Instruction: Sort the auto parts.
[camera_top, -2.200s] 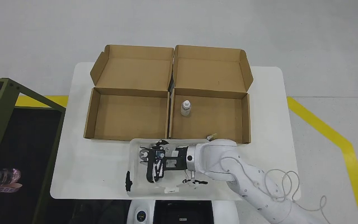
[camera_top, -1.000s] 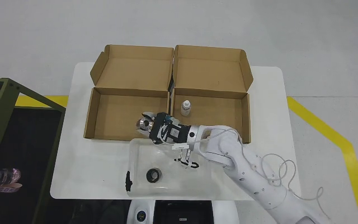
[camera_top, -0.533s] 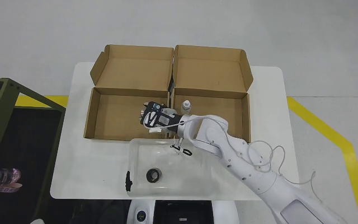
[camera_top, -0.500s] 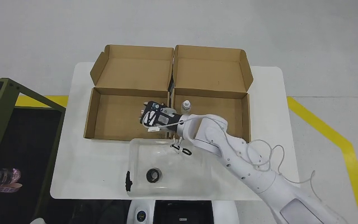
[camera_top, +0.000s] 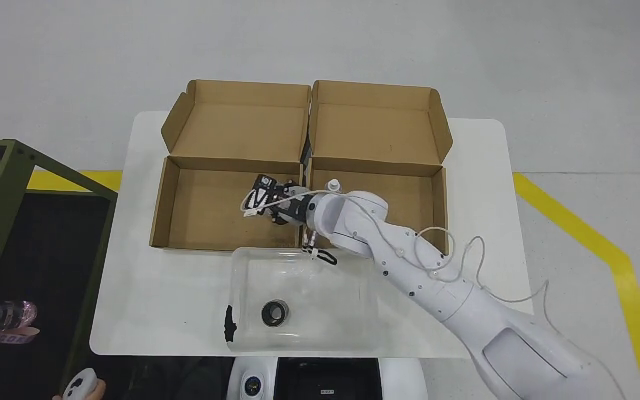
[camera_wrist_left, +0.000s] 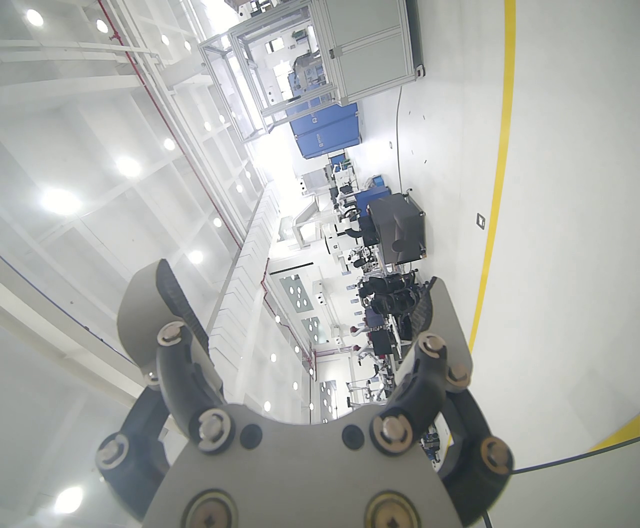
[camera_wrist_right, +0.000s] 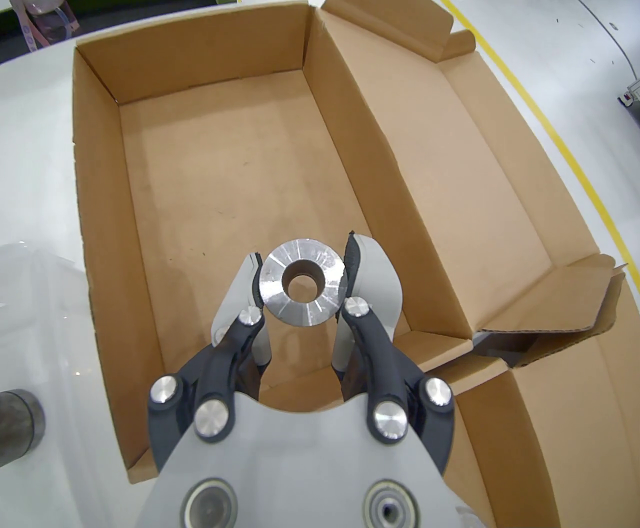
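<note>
The flat silver metal ring with a round centre hole (camera_wrist_right: 303, 282) is being gripped at its rim by the right gripper (camera_wrist_right: 302, 272), whose two fingers are closed against opposite sides of it. It is being held above the brown floor of the left open cardboard box (camera_top: 158, 210), near the wall that this box shares with the right open cardboard box (camera_top: 441, 205).

Three seconds ago this gripper was being closed on the ring inside the clear plastic tray (camera_top: 236, 290) at the near edge of the white table (camera_top: 480, 150). Since then the ring has been lifted out, carried over the tray's far rim and brought over the left box. The transfer is therefore judged to be nearly done, with only the release being awaited.

A dark ring-shaped part (camera_top: 272, 314) is being left in the tray for sorting, and a small white bottle (camera_top: 331, 184) is standing in the right box.

The left gripper (camera_wrist_left: 297, 290) is being held with its fingers apart and nothing between them, pointed roughly level across the hall.

No readable writing is being shown on the ring or the boxes. A pale marking on the right gripper's housing, seen from above, is too small to be read.
</note>
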